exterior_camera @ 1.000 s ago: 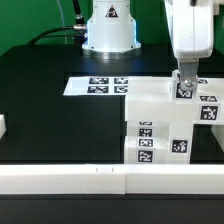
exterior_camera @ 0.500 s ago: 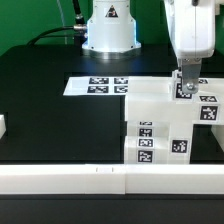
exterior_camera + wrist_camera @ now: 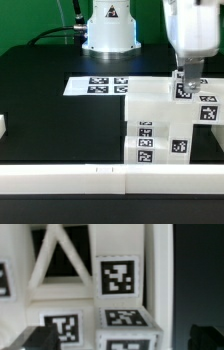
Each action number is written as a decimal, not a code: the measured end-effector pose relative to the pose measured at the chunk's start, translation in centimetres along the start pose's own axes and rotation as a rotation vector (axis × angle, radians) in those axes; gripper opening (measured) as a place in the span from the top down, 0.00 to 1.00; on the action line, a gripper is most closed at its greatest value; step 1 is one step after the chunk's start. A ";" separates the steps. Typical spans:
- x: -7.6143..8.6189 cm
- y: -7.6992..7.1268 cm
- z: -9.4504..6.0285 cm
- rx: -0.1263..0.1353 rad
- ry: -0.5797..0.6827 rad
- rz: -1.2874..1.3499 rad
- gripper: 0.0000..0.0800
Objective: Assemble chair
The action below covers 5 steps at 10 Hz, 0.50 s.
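White plastic is most of what lies on the black counter (image 3: 50, 105): at the exterior view's far left a small bit of it shows by the edge (of which part, I cannot tell), then the marker board (image 3: 97, 86) lies flat mid-counter, and at the right stands the chair (image 3: 165, 125) — a tagged, blocky stack that looks largely joined. Directly above its upper right part hangs the claw (image 3: 186, 78), jaws spread and grasping nothing. No containers are in view.
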<state>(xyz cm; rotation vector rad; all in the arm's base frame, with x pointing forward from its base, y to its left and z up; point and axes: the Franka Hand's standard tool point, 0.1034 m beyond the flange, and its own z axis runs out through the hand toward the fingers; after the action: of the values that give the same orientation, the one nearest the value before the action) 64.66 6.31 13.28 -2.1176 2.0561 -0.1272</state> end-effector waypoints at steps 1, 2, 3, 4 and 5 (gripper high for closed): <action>0.0 0.2 -1.2 0.046 -0.009 -0.075 0.19; -0.3 1.4 -2.1 0.045 -0.021 -0.121 0.19; -1.2 2.0 -2.8 0.046 -0.032 -0.125 0.19; -1.2 2.1 -2.8 0.044 -0.032 -0.146 0.19; -1.2 2.1 -2.7 0.042 -0.031 -0.146 0.19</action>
<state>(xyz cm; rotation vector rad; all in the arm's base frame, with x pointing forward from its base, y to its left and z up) 62.00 7.24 15.56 -2.2283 1.8644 -0.1553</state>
